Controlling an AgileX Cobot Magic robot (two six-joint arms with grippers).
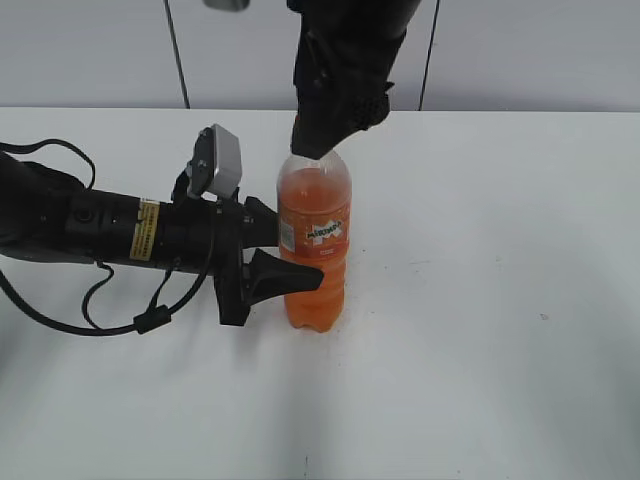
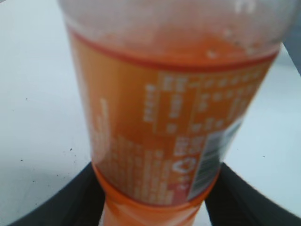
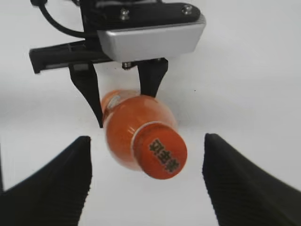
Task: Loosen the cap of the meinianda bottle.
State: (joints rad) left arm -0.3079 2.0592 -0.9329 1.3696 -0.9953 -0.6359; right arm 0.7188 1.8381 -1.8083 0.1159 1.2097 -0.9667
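Observation:
The meinianda bottle (image 1: 315, 235) stands upright on the white table, full of orange drink. My left gripper (image 1: 298, 250) reaches in from the left and is shut on the bottle's lower body; in the left wrist view its fingers (image 2: 155, 188) press both sides of the bottle (image 2: 160, 117) below the label. My right gripper (image 1: 315, 145) hangs over the bottle's top and hides the cap in the exterior view. In the right wrist view the orange cap (image 3: 162, 151) with dark print sits on the bottle between the open jaws (image 3: 146, 141), clear of both. The left gripper (image 3: 124, 106) shows there too.
The white table (image 1: 480, 300) spreads around the bottle. The left arm's body and its black cables (image 1: 100, 300) lie across the left side of the table. A grey panelled wall (image 1: 520, 50) runs along the back.

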